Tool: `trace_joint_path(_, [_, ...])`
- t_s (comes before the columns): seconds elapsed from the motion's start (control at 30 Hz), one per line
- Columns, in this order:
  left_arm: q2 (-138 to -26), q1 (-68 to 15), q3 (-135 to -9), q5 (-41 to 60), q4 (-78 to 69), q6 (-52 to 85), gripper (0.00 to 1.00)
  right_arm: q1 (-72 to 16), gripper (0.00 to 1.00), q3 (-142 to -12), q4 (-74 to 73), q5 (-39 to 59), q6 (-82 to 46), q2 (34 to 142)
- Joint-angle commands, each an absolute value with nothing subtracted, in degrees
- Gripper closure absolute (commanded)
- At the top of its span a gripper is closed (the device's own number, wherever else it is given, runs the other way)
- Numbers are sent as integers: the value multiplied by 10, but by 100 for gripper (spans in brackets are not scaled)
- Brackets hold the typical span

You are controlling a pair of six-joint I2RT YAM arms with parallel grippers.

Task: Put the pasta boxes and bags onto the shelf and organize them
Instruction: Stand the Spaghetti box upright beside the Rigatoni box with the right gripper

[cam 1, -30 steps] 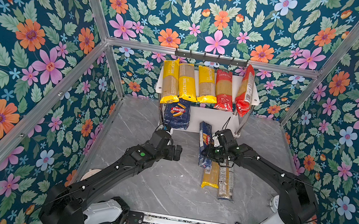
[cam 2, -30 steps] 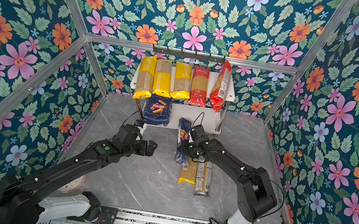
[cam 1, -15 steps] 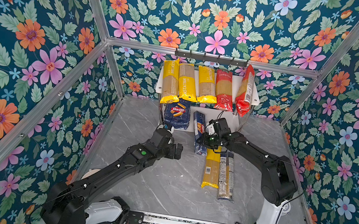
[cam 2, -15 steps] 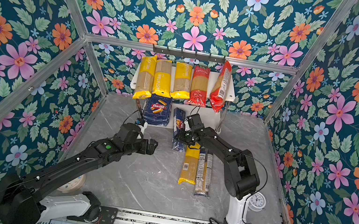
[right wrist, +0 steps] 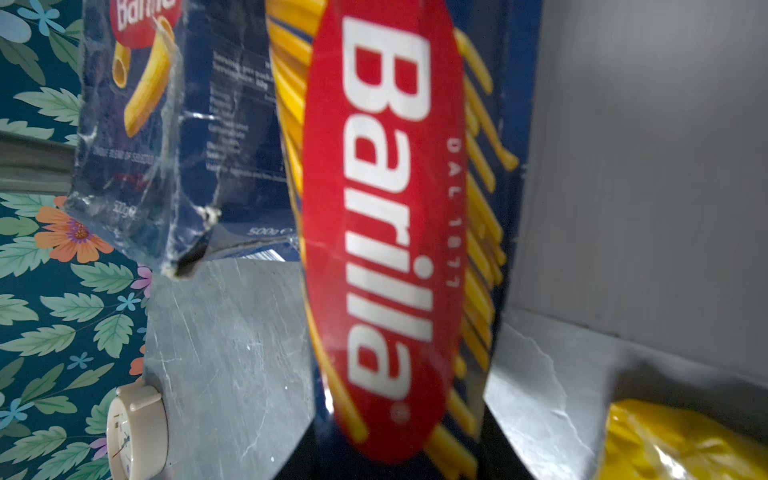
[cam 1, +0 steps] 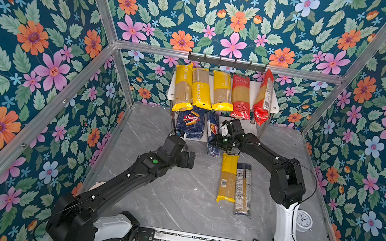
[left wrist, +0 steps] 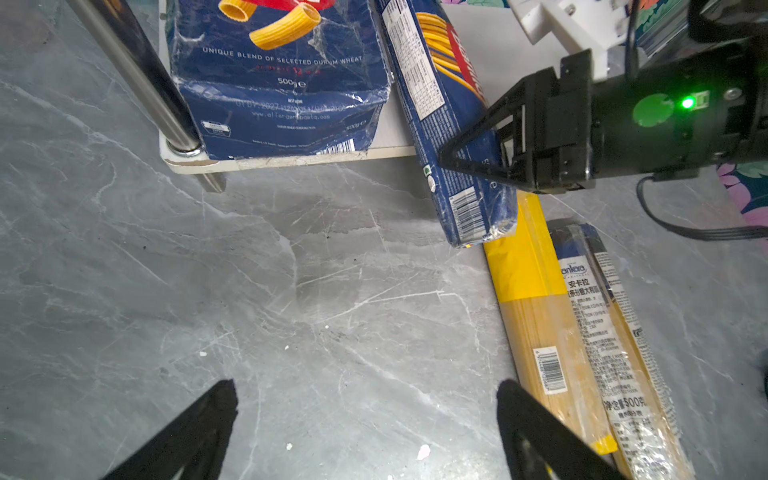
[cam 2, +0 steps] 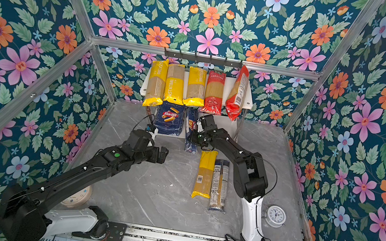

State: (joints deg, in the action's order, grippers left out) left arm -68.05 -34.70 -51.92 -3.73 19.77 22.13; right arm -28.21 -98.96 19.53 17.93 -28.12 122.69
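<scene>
The shelf [cam 1: 171, 91] stands at the back; three yellow bags [cam 1: 201, 88] and two red bags [cam 1: 241, 97] lie on its top board. On the lower board lies the dark blue Barilla pasta box [cam 1: 191, 123] [left wrist: 282, 83]. Beside it, the dark blue Barilla spaghetti box rests its far end on that board, near end over the table. My right gripper [cam 1: 217, 143] [right wrist: 399, 457] is shut on this box. A yellow bag [cam 1: 228, 177] and a clear bag [cam 1: 243, 188] lie side by side on the table. My left gripper [cam 1: 189, 159] [left wrist: 365, 399] hovers open and empty.
A black hook rail [cam 1: 227, 62] runs above the shelf. A white clock [cam 1: 303, 220] lies by the right arm's base, and another clock [cam 2: 78, 197] shows under the left arm. Chrome posts [left wrist: 137, 79] flank the lower board. Floral walls close in three sides.
My right gripper has carried the blue Barilla spaghetti box away from the table toward the shelf, and its far end now lies on the lower board beside the other box. The left arm barely moved.
</scene>
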Motion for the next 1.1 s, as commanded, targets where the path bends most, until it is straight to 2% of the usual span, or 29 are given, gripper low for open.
trace_joint_path(0.0, [-682, -345, -526, -53, 208, 208, 1, -280, 62, -1017, 152, 159, -265, 1238])
trace_joint_path(0.4, [-667, -342, -525, -72, 208, 210, 1, -274, 59, -1089, 166, 119, -279, 1288])
trace_joint_path(0.47, [-663, -342, -523, -78, 208, 213, 1, -272, 54, -1101, 171, 122, -283, 1296])
trace_joint_path(0.57, [-652, -342, -519, -81, 209, 215, 1, -273, 37, -1111, 178, 130, -287, 1303])
trace_joint_path(0.67, [-646, -342, -515, -82, 208, 217, 1, -272, 31, -1105, 181, 131, -291, 1298])
trace_joint_path(1.07, [-611, -341, -482, -73, 197, 235, 1, -274, 31, -1033, 186, 121, -296, 1250])
